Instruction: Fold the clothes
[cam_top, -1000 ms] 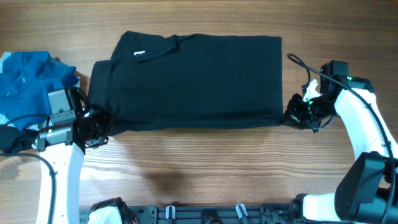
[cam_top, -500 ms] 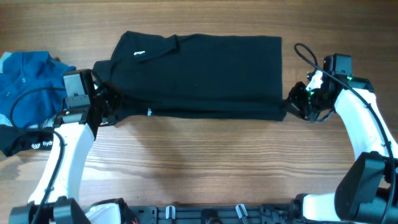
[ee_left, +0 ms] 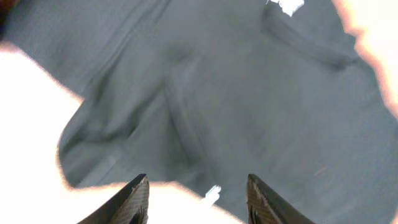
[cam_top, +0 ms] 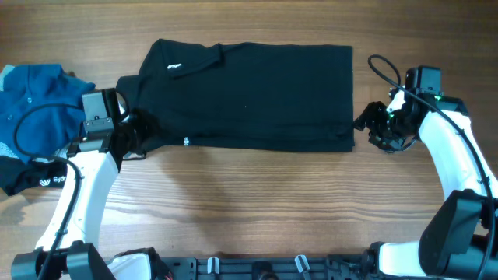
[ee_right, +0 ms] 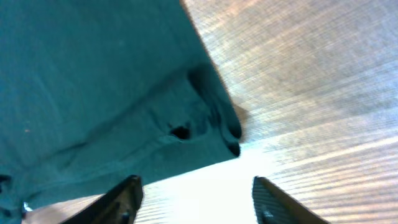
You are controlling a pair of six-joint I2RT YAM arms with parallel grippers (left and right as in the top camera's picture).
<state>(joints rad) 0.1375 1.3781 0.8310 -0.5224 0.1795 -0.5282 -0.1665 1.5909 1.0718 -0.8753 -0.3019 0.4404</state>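
Wooden table [cam_top: 257, 206]: black shirt [cam_top: 249, 93], seemingly blue shirt [cam_top: 31, 105]

Both arms are white tubes with black joints; the left arm [cam_top: 82, 194] carries a grey boxy wrist block [cam_top: 96, 113], a black band [cam_top: 48, 181] with white lettering, and a looping black cable [cam_top: 27, 128]; the right arm [cam_top: 451, 155] shows a small green light [cam_top: 437, 99] and a second black cable [cam_top: 387, 68]; the left gripper [ee_left: 198, 200] has dark, tapered fingers [ee_left: 138, 198].

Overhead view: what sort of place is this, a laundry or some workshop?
Likely a robotics lab workbench: a white left arm and right arm flank a black collared shirt on a wooden table, a blue shirt nearby.
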